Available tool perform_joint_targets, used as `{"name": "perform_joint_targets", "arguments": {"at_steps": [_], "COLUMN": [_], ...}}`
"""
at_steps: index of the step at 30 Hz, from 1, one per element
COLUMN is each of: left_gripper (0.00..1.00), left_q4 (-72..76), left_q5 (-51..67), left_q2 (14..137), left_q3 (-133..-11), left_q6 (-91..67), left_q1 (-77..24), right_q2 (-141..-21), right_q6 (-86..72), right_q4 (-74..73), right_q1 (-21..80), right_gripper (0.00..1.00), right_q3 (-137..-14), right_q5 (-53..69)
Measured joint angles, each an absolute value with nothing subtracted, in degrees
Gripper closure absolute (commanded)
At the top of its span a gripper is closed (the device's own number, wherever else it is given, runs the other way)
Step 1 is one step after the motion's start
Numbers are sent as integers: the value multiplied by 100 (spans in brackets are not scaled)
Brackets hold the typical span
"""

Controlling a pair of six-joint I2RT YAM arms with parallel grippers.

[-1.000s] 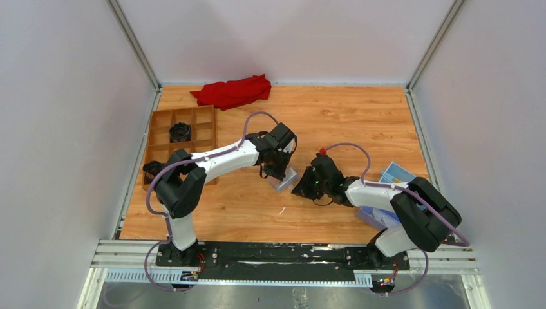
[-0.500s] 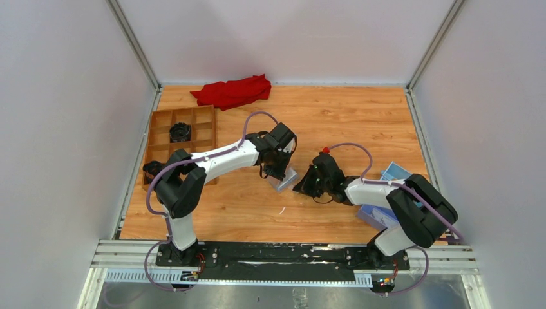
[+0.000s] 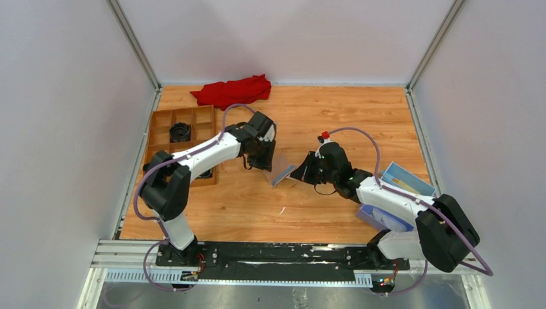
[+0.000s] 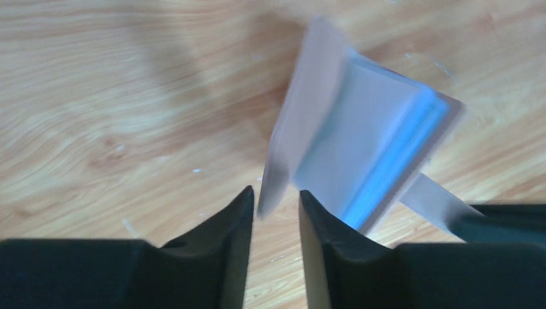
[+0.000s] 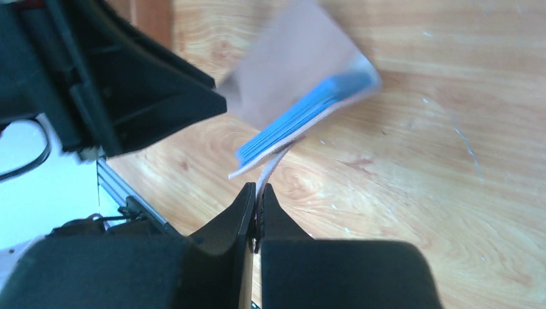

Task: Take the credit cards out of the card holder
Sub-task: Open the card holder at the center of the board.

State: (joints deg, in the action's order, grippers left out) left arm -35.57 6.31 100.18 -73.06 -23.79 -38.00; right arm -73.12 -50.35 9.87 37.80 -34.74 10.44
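The card holder [image 3: 282,174] hangs half open and tilted above the wood between my grippers, held up by my right one. It is tan-pink outside and pale grey-blue inside, with a bright blue edge, and it is blurred in the left wrist view [image 4: 360,135] and the right wrist view [image 5: 290,84]. My left gripper [image 3: 263,161] is open. A corner of the tan flap lies just ahead of its gap [image 4: 275,193]. My right gripper [image 3: 301,172] is shut [image 5: 257,188] on a thin pale grey strip [image 5: 270,170] that sticks out from under the holder [image 4: 438,199]. It looks like the holder's closing strap. No black card shows.
A brown compartment tray [image 3: 161,138] with a black object [image 3: 181,132] stands at the left. A red cloth [image 3: 233,91] lies at the back. An open blue box [image 3: 402,177] sits at the right, partly under my right arm.
My left gripper has let go of the holder and drawn back to the left. My right gripper has shifted toward the back with the pale strap. The holder has tilted and moved slightly.
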Motion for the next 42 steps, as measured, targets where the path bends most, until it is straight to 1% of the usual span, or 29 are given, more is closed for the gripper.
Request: {"name": "perform_joint_targets", "arguments": {"at_steps": [4, 5, 6, 10, 12, 17, 19, 24, 29, 36, 42], "left_gripper": [60, 54, 52, 50, 48, 46, 44, 44, 44, 44, 44], "left_q4": [-3750, -3811, -3863, -3953, -3955, -3962, -3957, -3959, -3946, -3769, -3607], "left_q5": [545, 504, 478, 473, 495, 620, 666, 738, 814, 1096, 1269], "left_q2": [9765, 9690, 9612, 9297, 9188, 9148, 9148, 9144, 9144, 9209, 9362], "left_q3": [-7150, -7122, -7107, -7098, -7100, -7102, -7102, -7102, -7100, -7052, -7024], "left_q6": [-2318, -2300, -2287, -2250, -2252, -2252, -2252, -2255, -2265, -2318, -2359], "left_q1": [-3398, -3365, -3358, -3378, -3387, -3387, -3387, -3387, -3387, -3389, -3433], "right_q2": [-7207, -7207, -7207, -7260, -7310, -7356, -7345, -7046, -6567, -6471, -6525], "right_q6": [-4733, -4641, -4565, -4292, -4176, -3885, -3765, -3487, -3304, -3162, -3159], "right_q4": [797, 760, 727, 576, 543, 499, 467, 204, -82, -648, -714], "right_q1": [3780, 3780, 3780, 3780, 3780, 3780, 3780, 3736, 3632, 3546, 3520], "right_gripper": [100, 100, 100, 100, 100, 100, 100, 100, 100, 100, 100], "right_q3": [-3809, -3863, -3885, -3892, -3894, -3938, -4003, -3881, -3253, -2346, -2379], "right_q5": [1258, 1302, 1315, 1461, 1559, 1861, 1944, 1977, 1813, 1317, 1177]}}
